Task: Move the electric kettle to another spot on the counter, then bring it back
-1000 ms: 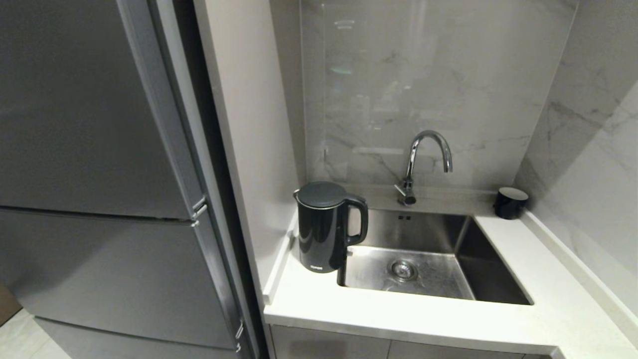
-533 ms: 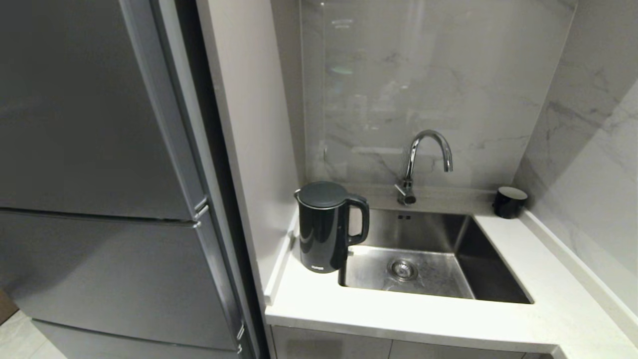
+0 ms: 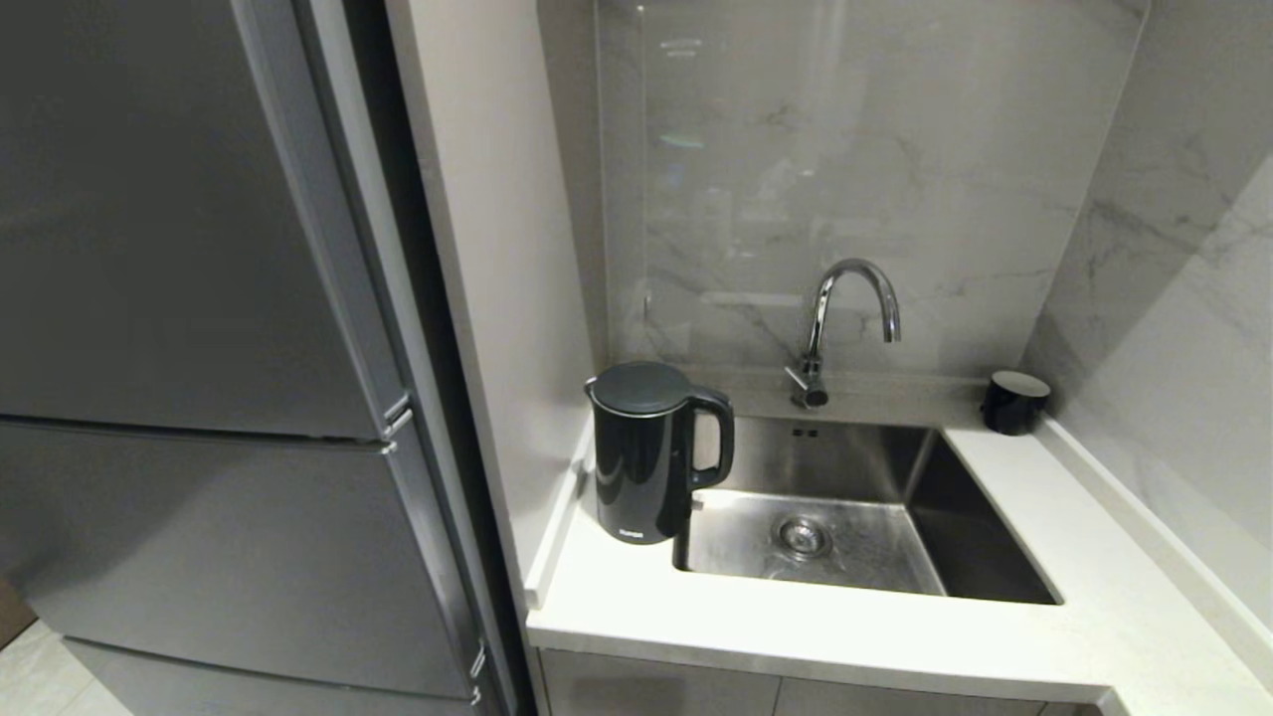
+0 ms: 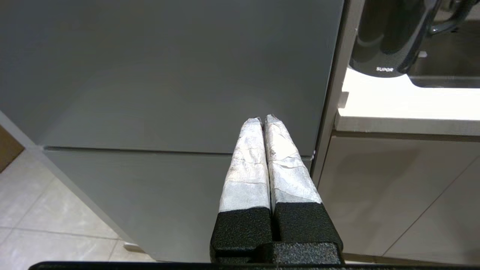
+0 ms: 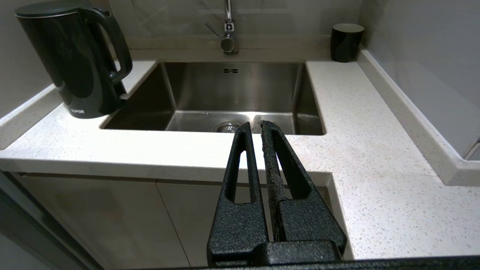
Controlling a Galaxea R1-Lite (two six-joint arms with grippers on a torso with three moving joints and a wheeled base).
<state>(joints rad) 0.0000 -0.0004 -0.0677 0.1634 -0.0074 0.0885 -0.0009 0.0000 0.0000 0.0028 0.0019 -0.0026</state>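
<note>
The electric kettle point(image 3: 646, 452), glossy black with a loop handle turned toward the sink, stands upright on the white speckled counter point(image 3: 796, 626) at the sink's left corner, against the side wall. It also shows in the right wrist view as the electric kettle point(image 5: 77, 60) and partly in the left wrist view as the electric kettle point(image 4: 386, 35). Neither arm appears in the head view. My left gripper point(image 4: 262, 119) is shut and empty, held low in front of the fridge door. My right gripper point(image 5: 255, 126) is shut and empty, in front of the counter's front edge, well short of the kettle.
A steel sink point(image 3: 845, 467) with a chrome tap point(image 3: 840, 318) fills the counter's middle. A small black cup point(image 3: 1014, 401) stands in the back right corner. A tall grey fridge point(image 3: 199, 348) stands left of the counter. Cabinet doors point(image 5: 112, 217) lie below the counter. The counter runs on at the right point(image 5: 386, 180).
The whole head view has shifted by a hair, so the camera has barely moved. The kettle stands where it stood, and nothing else has changed.
</note>
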